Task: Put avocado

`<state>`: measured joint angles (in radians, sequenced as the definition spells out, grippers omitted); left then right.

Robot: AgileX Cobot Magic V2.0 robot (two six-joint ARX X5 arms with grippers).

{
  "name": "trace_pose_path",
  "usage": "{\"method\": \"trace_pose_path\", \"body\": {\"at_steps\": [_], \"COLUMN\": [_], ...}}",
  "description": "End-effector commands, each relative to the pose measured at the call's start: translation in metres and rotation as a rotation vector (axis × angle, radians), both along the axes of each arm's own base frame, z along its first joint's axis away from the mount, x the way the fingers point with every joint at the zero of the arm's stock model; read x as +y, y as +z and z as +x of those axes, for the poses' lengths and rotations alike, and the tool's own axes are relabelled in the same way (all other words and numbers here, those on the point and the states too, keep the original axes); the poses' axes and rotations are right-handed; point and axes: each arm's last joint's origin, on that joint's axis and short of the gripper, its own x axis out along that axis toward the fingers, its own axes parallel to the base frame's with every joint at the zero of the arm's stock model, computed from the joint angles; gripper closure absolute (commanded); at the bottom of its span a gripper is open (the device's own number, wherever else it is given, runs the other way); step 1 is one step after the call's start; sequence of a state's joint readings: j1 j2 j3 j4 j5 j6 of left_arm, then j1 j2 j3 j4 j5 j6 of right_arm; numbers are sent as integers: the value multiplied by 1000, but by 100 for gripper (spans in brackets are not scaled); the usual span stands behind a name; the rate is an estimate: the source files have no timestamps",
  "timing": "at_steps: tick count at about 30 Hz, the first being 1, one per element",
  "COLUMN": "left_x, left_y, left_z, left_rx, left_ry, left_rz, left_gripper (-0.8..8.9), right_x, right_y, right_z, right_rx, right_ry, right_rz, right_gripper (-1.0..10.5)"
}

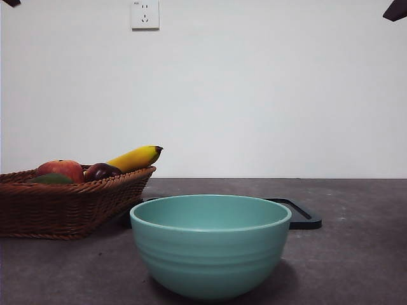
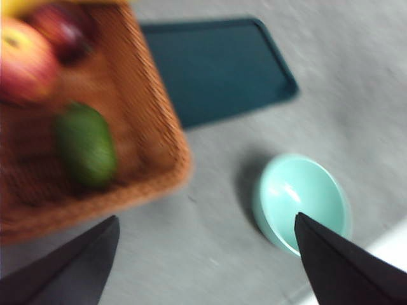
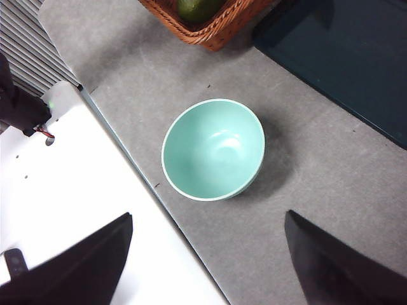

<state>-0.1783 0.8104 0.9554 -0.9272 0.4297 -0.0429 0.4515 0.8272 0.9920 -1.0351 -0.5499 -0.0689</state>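
The avocado (image 2: 86,145) is dark green and lies in the wicker basket (image 2: 159,127), near a red apple (image 2: 22,63) and a dark plum (image 2: 63,32). In the front view only a green sliver of the avocado (image 1: 51,180) shows over the basket rim (image 1: 76,190). My left gripper (image 2: 203,254) is open and empty, high above the table between the basket and the teal bowl (image 2: 302,200); this view is blurred. My right gripper (image 3: 206,254) is open and empty, high above the bowl (image 3: 213,149). The avocado (image 3: 197,7) shows at that picture's edge.
The teal bowl (image 1: 210,244) stands in front at the middle, empty. A dark flat tray (image 1: 299,213) lies behind it and next to the basket. A banana (image 1: 135,157) rests on the basket's rim. A white base plate (image 3: 76,190) borders the table.
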Motion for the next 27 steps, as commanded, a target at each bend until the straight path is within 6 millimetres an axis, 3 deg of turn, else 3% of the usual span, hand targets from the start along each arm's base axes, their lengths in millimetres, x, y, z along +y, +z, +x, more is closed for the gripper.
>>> {"method": "trace_pose_path", "body": {"at_steps": [1,10,20,27], "left_x": [-3,-24,-47,-54], "left_y": [10,6,-35,-65], "left_z": [15,70,123,148], "left_rx": [-21,54,149,203], "left_ry": [38,80,105,121], "left_rz": [48,212,365,422], "left_gripper": [373,378,378,378], "right_x": [2,2,2,2], "right_y": [5,5,5,5], "right_z": [1,1,1,1], "right_rx": [-5,-5,-5,-5], "right_ry": [-3,-4,-4,-4], "right_rz": [13,13,13,13], "right_gripper": [563,563,563,563]}}
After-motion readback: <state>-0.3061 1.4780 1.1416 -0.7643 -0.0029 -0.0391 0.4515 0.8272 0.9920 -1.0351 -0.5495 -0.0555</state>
